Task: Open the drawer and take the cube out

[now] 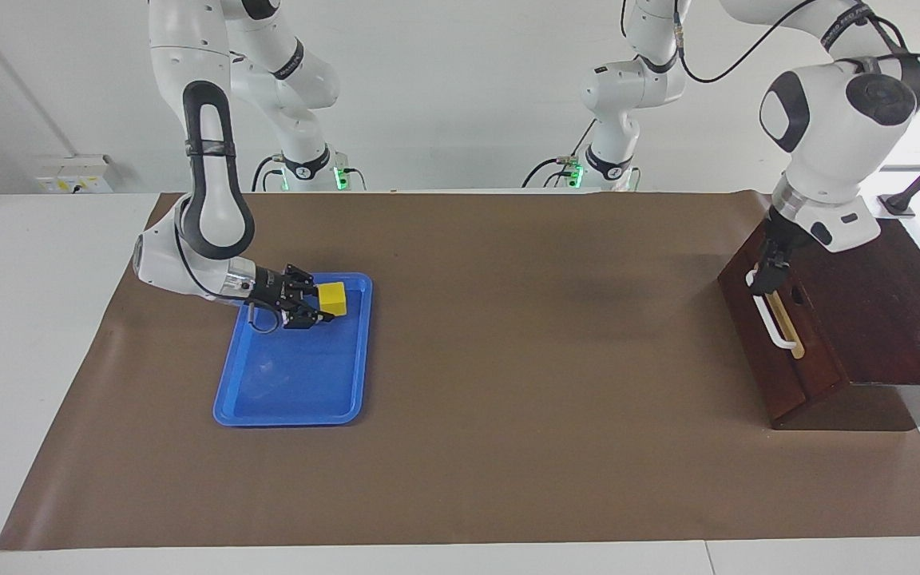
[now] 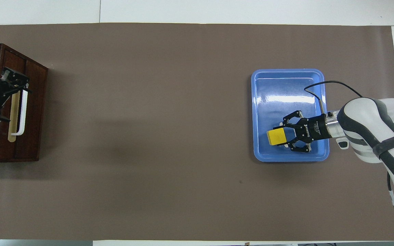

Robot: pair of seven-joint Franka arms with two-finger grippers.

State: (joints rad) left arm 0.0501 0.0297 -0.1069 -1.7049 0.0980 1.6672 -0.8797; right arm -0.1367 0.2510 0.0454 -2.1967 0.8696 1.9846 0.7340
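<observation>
The small yellow cube (image 1: 334, 298) (image 2: 276, 136) sits between the fingers of my right gripper (image 1: 323, 307) (image 2: 286, 135), which is shut on it low over the blue tray (image 1: 292, 415) (image 2: 287, 72), at the tray's end nearer to the robots. The dark wooden drawer (image 1: 755, 351) (image 2: 33, 112) at the left arm's end of the table looks pushed in; its pale interior does not show. My left gripper (image 1: 767, 273) (image 2: 16, 82) is at one end of the drawer's white bar handle (image 1: 773, 326) (image 2: 24, 112).
The drawer belongs to a dark wooden box (image 1: 883, 311) standing at the edge of the brown mat (image 1: 524, 335) (image 2: 149, 136). White table shows around the mat.
</observation>
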